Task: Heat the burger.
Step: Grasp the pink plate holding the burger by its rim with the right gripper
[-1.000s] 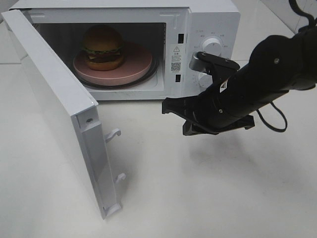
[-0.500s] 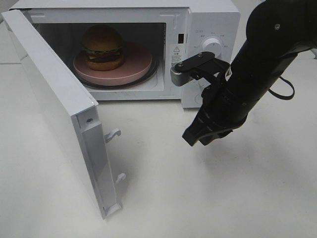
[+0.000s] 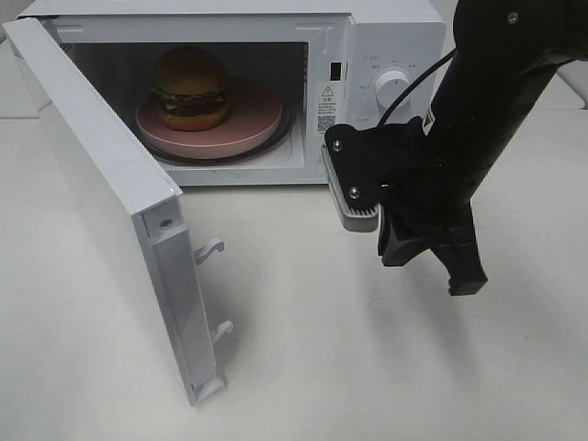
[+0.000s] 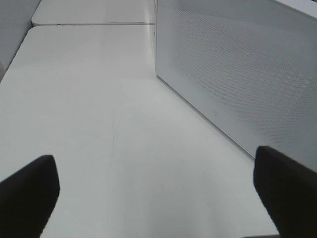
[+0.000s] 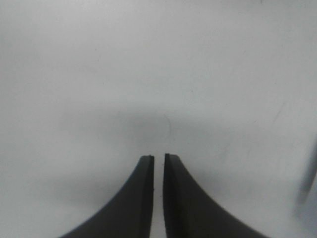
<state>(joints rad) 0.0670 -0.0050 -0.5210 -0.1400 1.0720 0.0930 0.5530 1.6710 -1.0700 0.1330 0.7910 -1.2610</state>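
— Burger (image 3: 191,87) check: where is it, and what are your grippers doing?

— On my screen the right gripper (image 5: 158,159) has its black, curved fingers (image 5: 141,193) barely parted. There is a thin slit between the flat tips, and they pinch nothing. It hangs tips-down over the smooth white table (image 3: 367,367), just in front of the microwave (image 3: 390,37) and its control panel. The left gripper (image 4: 157,181) is spread wide, with its two dark, rounded fingertips empty. I have it low over the table, beside the perforated grey outer face of the microwave's open door.

— And the burger itself?

— I see it inside the microwave, sitting on a round, matte pink plate (image 3: 262,115), toward the plate's left side. It has a glossy brown domed bun, frilly green lettuce and a dark patty. The boxy white door (image 3: 101,184) stands swung out to the left, and two hooked latches (image 3: 209,248) jut from its edge.
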